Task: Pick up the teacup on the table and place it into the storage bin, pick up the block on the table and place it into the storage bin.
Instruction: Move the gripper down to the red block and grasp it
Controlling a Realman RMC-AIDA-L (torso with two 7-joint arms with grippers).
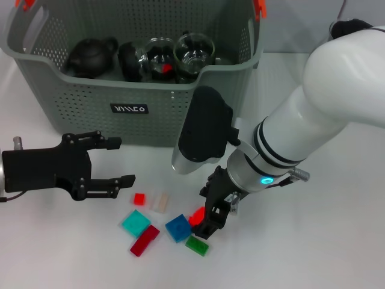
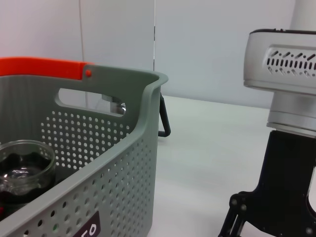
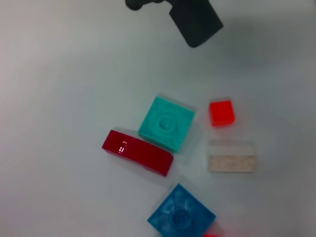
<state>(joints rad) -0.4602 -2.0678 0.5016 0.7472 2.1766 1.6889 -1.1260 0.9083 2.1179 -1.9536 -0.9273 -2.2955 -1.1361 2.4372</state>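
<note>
White table (image 1: 337,241) carries storage bin (image 1: 90,102) and scattered blocks (image 1: 178,227).

Plain white surface (image 1: 337,241) is seen throughout, evenly lit. Pale wall panels (image 2: 207,44) with one vertical seam are seen behind.

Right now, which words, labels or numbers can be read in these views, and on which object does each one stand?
Small black label on the front wall of the storage bin: white lettering, roughly "VINCO".
In the left wrist view only the end of that label shows, perhaps "CO", not certain.
The blocks, for example the teal block, and the glass teacups in the bin carry no readable text.
</note>
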